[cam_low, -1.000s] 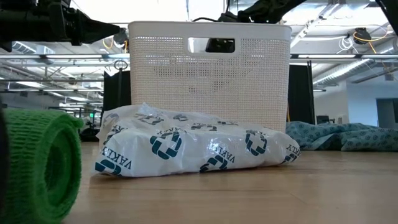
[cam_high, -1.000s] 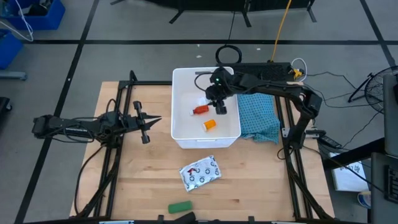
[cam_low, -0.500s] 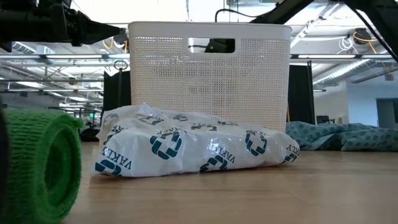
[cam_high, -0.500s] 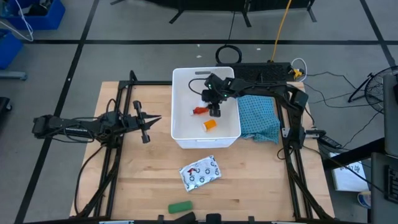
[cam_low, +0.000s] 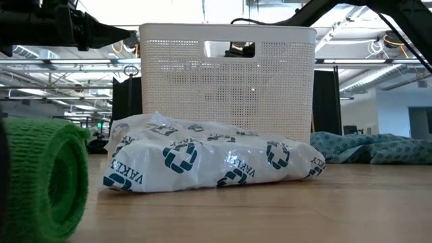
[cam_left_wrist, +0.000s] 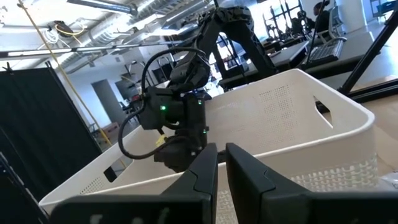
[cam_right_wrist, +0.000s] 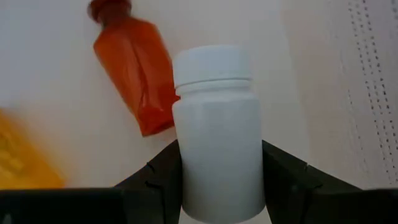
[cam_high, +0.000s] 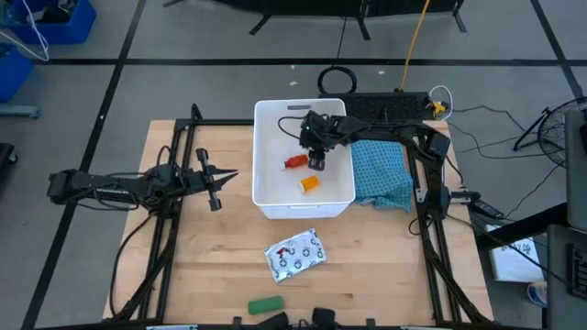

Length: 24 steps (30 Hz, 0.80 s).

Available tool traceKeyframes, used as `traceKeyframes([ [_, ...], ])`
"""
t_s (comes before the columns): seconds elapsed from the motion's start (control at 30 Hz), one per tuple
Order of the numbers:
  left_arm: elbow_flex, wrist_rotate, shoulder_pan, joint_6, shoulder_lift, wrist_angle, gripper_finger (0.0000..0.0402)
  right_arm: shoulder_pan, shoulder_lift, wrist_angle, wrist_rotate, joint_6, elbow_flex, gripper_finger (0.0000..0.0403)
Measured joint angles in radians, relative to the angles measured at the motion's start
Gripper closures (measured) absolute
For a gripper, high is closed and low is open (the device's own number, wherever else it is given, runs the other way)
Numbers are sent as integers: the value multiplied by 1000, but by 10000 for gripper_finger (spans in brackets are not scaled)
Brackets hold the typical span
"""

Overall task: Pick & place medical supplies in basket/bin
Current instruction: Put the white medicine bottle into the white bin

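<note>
Right gripper clamped on white bottle, held low inside bin over red bottle, apparently for a gentle release; left gripper waiting outside, fingers nearly together.

Right gripper, clamped on the white bottle, has lowered further into the basket, now just beside the red bottle.
</note>
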Motion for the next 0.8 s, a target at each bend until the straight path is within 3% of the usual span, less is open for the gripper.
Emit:
traceKeyframes([
  [0.27,0,0,0,-1,0,5,364,-4,29,48,-77,9,-7,245],
  [0.57,0,-5,1,-1,1,4,364,-3,94,43,-74,-29,-1,242],
  [0.8,0,-8,1,0,1,3,364,-3,77,72,-70,-39,-7,187],
])
